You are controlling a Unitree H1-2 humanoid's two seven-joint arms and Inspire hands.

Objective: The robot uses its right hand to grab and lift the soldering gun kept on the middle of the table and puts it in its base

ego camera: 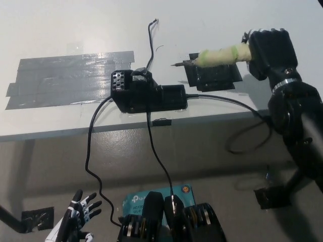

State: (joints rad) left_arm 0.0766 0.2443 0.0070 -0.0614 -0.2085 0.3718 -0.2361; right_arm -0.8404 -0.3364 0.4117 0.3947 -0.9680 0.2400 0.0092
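My black right hand [267,48] is shut on the soldering gun [217,55], a pale green handle with a thin metal tip pointing left. The gun hangs level above the black square pad [212,73] on the white table [75,30], its tip past the pad's left edge. The black base [146,93] sits left of the tip near the table's front edge, with a perforated holder at its left end. A black cable [227,103] runs from the base toward my right arm. My white left hand [75,219] rests open at the lower left, below the table.
A broad patch of grey tape [65,78] covers the table's left part. Thin black wires [151,35] run from the base toward the back and down over the front edge [151,146]. A teal box [136,201] lies on the floor below.
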